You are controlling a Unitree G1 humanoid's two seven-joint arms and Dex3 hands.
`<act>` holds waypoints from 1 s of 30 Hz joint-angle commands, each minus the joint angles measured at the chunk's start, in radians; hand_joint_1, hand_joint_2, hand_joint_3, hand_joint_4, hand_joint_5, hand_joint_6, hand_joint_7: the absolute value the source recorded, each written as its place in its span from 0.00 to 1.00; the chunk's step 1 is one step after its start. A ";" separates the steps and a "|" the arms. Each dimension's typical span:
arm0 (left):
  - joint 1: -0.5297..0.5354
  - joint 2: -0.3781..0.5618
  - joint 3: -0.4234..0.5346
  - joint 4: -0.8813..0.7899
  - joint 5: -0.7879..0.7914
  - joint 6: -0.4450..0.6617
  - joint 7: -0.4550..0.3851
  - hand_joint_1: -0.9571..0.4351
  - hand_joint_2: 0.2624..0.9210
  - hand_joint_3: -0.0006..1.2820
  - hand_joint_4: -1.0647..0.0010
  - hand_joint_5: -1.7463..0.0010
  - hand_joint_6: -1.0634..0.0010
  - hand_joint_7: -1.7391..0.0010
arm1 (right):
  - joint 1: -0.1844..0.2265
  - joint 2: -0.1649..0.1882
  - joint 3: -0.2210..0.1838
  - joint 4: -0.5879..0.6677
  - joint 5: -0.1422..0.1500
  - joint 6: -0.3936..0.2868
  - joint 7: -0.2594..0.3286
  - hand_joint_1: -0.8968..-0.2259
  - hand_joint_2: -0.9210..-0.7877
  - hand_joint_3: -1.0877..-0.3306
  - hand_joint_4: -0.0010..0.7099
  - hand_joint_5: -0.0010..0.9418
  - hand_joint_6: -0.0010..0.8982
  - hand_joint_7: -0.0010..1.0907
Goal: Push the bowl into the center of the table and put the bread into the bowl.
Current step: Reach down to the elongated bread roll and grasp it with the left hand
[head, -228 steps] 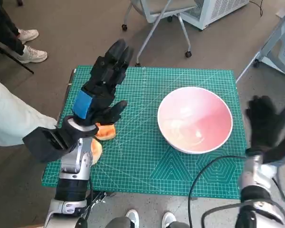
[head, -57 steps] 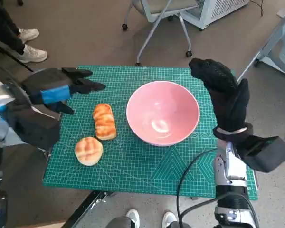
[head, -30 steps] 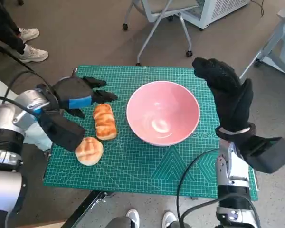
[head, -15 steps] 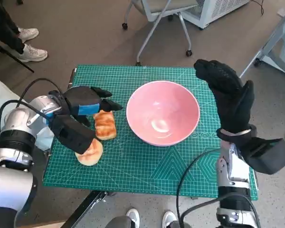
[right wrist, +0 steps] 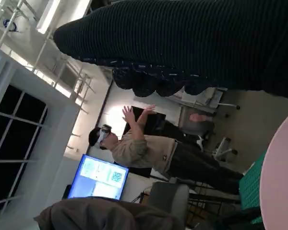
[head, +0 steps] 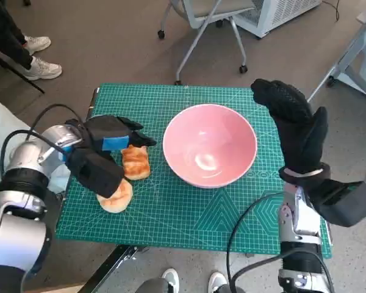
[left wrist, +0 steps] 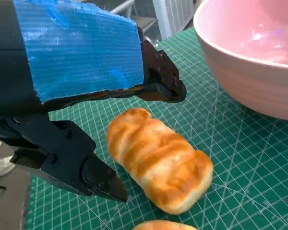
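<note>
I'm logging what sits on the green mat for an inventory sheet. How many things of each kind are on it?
Bread: 2, a long loaf and a round bun
Bowl: 1, the pink bowl
Total: 3

A lab or office: rolling chair [head: 201, 15], lit monitor [right wrist: 100, 176], cutting mat [head: 189, 201].

Even, soft light filled the head view, and a pale sheen sat inside the pink bowl [head: 209, 144]. Lines bowed slightly toward its edges. The left wrist view was sharp on the bread roll [left wrist: 159, 159]. The right wrist view was dim, with a bright screen [right wrist: 100, 176] possibly overexposed.
</note>
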 commanded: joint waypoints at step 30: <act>0.013 -0.092 -0.179 0.076 0.132 0.110 0.189 0.63 0.98 0.08 0.35 0.67 0.39 0.44 | 0.068 0.003 -0.015 -0.039 0.025 0.028 -0.011 0.32 0.00 0.52 0.28 0.00 0.11 0.51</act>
